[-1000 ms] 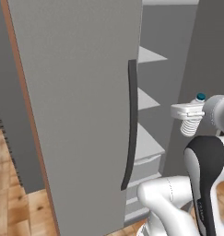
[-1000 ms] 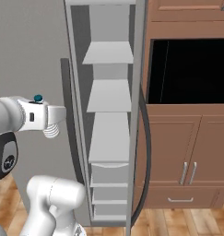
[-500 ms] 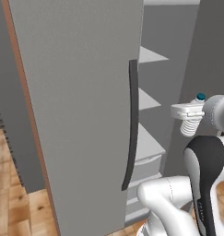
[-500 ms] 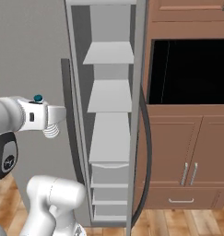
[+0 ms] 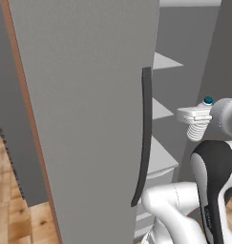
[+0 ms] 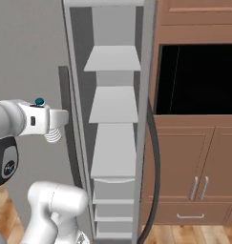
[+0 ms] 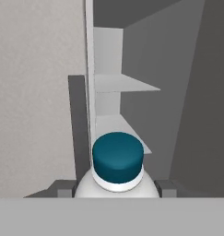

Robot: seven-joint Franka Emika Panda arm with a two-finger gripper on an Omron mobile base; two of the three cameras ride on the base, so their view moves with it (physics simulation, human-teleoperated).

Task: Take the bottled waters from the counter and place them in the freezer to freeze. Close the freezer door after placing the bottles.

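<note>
Bottled water (image 7: 117,167), a white bottle with a dark teal cap, sits in the pincer (image 7: 117,188), whose two dark finger tips press against its shoulders on either side. In the left base view the bottle (image 5: 199,127) shows as a ribbed stub hanging under the white hand, with a teal knob on top of the hand just above it; in the right base view it (image 6: 52,136) hangs the same way, left of the cabinet opening. The bottle is held in the air in front of the open freezer (image 6: 114,143), outside the compartment and about level with its middle shelves.

Beyond the cap, the hand view looks into the grey interior, where pale shelves (image 7: 125,84) step back one above another. The freezer door (image 5: 89,109) stands swung wide open on the right, near the camera, its long dark vertical handle (image 5: 143,138) facing away from the arm. To the right of the freezer is a black oven recess (image 6: 198,78) set in brown wooden cabinets (image 6: 196,162) with silver handles.
</note>
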